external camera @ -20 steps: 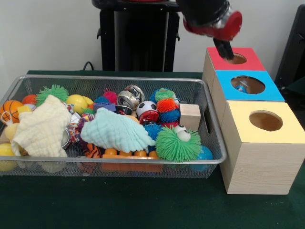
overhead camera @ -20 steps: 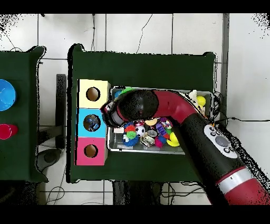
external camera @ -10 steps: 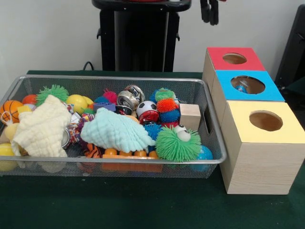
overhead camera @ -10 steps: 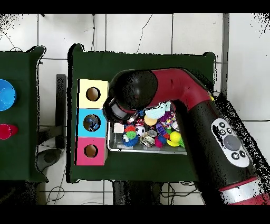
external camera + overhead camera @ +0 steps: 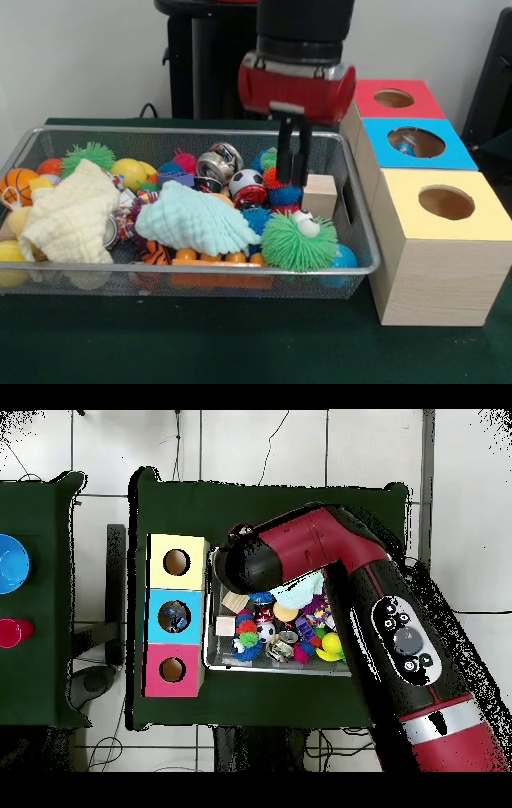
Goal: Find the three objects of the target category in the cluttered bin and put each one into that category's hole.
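The gripper [image 5: 293, 174] hangs above the wire bin [image 5: 96, 138], its two dark fingers [image 5: 285, 156] pointing straight down with a narrow gap between them and nothing held. The tips stand just over an orange-and-blue spiky ball [image 5: 282, 186] near the bin's 3 o'clock end, with a plain wooden block [image 5: 320, 195] just beside them at 3 o'clock. At 9 o'clock of the tips sit a small soccer ball [image 5: 246, 179] and a shiny metal tin [image 5: 216, 164]. At 6 o'clock lies a green fuzzy ball with googly eyes [image 5: 298, 242], and at 8 o'clock a pale mint cloth [image 5: 194, 222]. A cream cloth [image 5: 70, 216] covers the bin's 9 o'clock end, near a tiny basketball [image 5: 16, 182]. Outside the bin, at 3 o'clock, stand three wooden boxes with round holes: red-topped [image 5: 394, 98], blue-topped [image 5: 419, 144] and yellow-topped [image 5: 442, 210]. From overhead, the red arm [image 5: 400, 644] covers much of the bin.
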### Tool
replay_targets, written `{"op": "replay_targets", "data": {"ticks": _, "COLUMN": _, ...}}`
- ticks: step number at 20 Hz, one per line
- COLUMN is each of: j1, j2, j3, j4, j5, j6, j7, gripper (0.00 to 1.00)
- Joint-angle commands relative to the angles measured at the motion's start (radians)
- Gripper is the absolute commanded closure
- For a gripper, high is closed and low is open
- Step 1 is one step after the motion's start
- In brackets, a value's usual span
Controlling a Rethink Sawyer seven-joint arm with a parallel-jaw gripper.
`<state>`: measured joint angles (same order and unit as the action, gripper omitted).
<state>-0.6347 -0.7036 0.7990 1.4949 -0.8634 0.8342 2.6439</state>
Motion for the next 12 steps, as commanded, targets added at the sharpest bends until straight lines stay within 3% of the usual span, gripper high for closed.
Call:
{"op": "replay_targets", "data": {"ticks": 1, "j1": -0.022, "j2": 0.127, "j3": -0.099, "j4": -0.037, "j5": -0.285, "j6": -0.177, "j7": -0.353, "gripper": 1.0}}
{"op": "replay_targets", "data": {"ticks": 4, "j1": 0.044, "j2": 0.166, "j3": -0.196, "j4": -0.055, "j5": -0.378, "j6": -0.227, "j7": -0.18, "gripper": 1.0}}
{"op": "replay_targets", "data": {"ticks": 7, "j1": 0.096, "j2": 0.188, "j3": -0.266, "j4": -0.074, "j5": -0.472, "j6": -0.291, "j7": -0.067, "gripper": 1.0}}
{"op": "replay_targets", "data": {"ticks": 11, "j1": 0.217, "j2": 0.202, "j3": -0.396, "j4": -0.113, "j5": -0.699, "j6": -0.389, "j7": 0.239, "gripper": 1.0}}
{"op": "replay_targets", "data": {"ticks": 12, "j1": 0.2, "j2": 0.221, "j3": -0.388, "j4": -0.124, "j5": -0.675, "j6": -0.415, "j7": 0.217, "gripper": 1.0}}
